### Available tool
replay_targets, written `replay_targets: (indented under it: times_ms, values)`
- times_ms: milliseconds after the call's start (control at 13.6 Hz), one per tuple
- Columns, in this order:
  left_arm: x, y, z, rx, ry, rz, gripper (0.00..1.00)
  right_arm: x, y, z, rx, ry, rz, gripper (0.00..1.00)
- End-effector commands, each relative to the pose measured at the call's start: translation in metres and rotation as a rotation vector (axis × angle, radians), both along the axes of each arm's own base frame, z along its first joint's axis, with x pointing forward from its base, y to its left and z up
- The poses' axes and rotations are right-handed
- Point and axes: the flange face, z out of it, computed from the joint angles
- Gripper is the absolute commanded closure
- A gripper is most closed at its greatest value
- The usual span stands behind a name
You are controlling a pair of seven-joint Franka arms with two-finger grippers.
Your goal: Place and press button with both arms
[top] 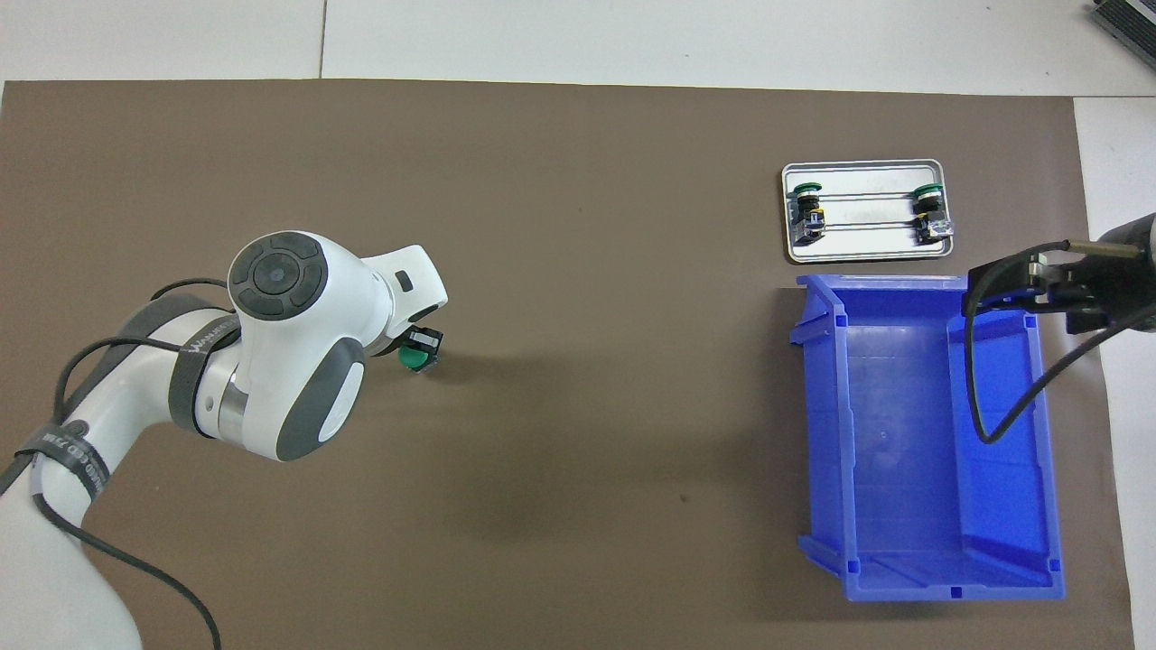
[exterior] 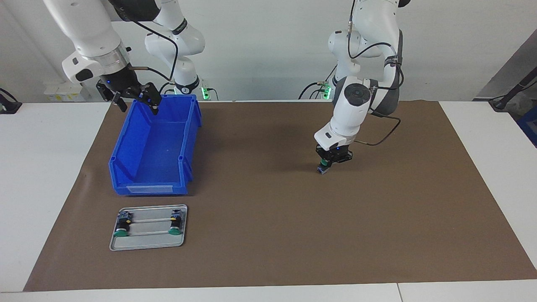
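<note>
Matte brown mat (exterior: 268, 235), glossy round-capped button (exterior: 323, 165) seemingly clamped

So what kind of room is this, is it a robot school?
Probably a robot lab. Two white arms are fixed at a table with a brown mat, the left gripper holds a green-capped button, and a blue bin and a metal tray sit ready for practice.

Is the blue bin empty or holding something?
Empty: the blue bin shows only its bare floor in the overhead view; nothing lies inside.
</note>
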Motion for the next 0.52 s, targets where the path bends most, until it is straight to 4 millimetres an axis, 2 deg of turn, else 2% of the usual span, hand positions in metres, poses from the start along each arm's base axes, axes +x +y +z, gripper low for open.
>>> replay_targets:
  times_ms: [0,295,442]
  values:
    - [0.000,0.003,-0.001,0.027,0.021,-0.013,1.00,-0.007,-0.003,0.001,0.023,-0.002,0.014,0.00]
    - [0.009,0.003,0.025,0.039,0.043,-0.007,1.00,-0.007,-0.003,0.001,0.023,-0.002,0.014,0.00]
    - [0.012,0.005,0.046,0.051,0.063,-0.002,1.00,-0.007,-0.003,0.001,0.023,-0.002,0.014,0.00]
